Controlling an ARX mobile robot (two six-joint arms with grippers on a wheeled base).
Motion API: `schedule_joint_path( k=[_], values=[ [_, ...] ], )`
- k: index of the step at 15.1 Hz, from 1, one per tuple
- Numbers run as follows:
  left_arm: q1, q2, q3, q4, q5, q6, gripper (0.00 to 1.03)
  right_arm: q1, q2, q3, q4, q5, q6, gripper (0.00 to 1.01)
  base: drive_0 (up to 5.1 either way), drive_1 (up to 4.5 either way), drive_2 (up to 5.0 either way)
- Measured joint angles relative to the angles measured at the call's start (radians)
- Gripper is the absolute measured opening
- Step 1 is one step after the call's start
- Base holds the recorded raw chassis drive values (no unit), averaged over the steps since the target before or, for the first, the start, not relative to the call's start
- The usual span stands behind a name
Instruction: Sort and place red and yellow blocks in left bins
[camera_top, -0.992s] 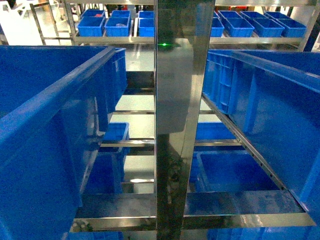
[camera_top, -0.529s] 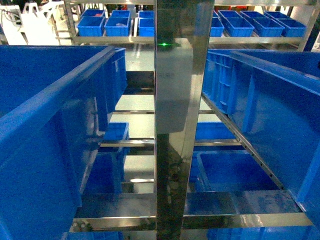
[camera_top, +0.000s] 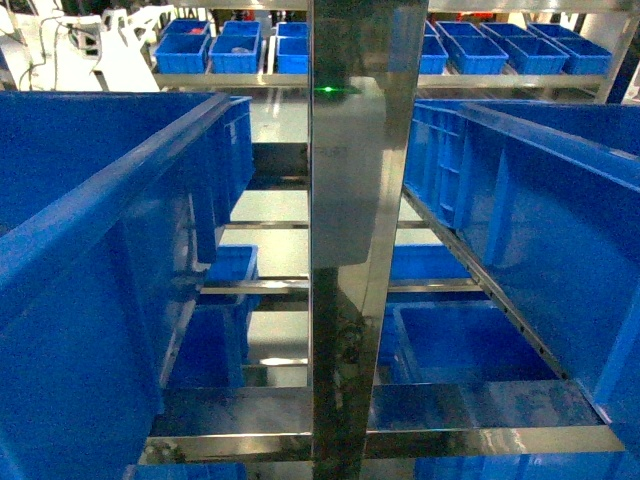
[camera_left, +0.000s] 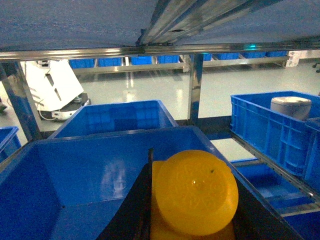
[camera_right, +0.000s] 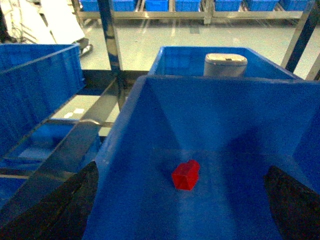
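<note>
no legible text, faint embossing on yellow block stud unreadable

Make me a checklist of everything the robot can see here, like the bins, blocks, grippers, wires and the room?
Surface: steel rack with shelf rails.
Job's things: yellow block between the left gripper fingers, above a blue bin; red block lying on the floor of another blue bin.
Clutter: grey-white cylinder in a farther crate.
Grippers: left shut on the yellow block; right gripper open, over the red block's bin.
Cables: thin ones at the white machine in the background.
Surroundings: glossy floor, more racks of blue crates, white machine.
</note>
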Motion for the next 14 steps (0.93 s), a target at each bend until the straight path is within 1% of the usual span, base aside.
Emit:
schedule_joint_path(
  k=[2, 3, 4, 5, 6, 8, 13, 14],
  values=[
    [0.000, 0.000, 0.000, 0.000, 0.000, 0.000, 0.26, 0.004, -0.208, -0.035, -0.100, -0.023, 0.016, 0.98, 0.0, 0.00, 0.0],
    [0.000, 0.000, 0.000, 0.000, 0.000, 0.000, 0.26, 0.043, -0.492, -0.082, -0.287, -0.038, 0.032, 0.98, 0.0, 0.00, 0.0],
    [0.000, 0.000, 0.000, 0.000, 0.000, 0.000, 0.26, 0.105, -0.645, -0.114, -0.377, -0.013, 0.021, 0.98, 0.0, 0.00, 0.0],
    [0.000, 0.000, 0.000, 0.000, 0.000, 0.000, 0.26, 0.139, -0.718, -0.132, -0.414, 0.010, 0.013, 0.98, 0.0, 0.00, 0.0],
    [0.000, 0.000, 0.000, 0.000, 0.000, 0.000, 0.26, 0.160, -0.759, -0.141, -0.428, 0.021, -0.006, 0.98, 0.0, 0.00, 0.0],
    [0.000, 0.000, 0.000, 0.000, 0.000, 0.000, 0.26, 0.164, -0.758, -0.151, -0.423, 0.029, -0.021, 0.98, 0.0, 0.00, 0.0],
    [0.000, 0.000, 0.000, -0.001, 0.000, 0.000, 0.26, 0.164, -0.752, -0.158, -0.425, 0.029, -0.030, 0.98, 0.0, 0.00, 0.0],
    [0.010, -0.004, 0.000, -0.011, -0.003, 0.006, 0.26, 0.164, -0.753, -0.158, -0.425, 0.029, -0.030, 0.98, 0.0, 0.00, 0.0]
  ],
)
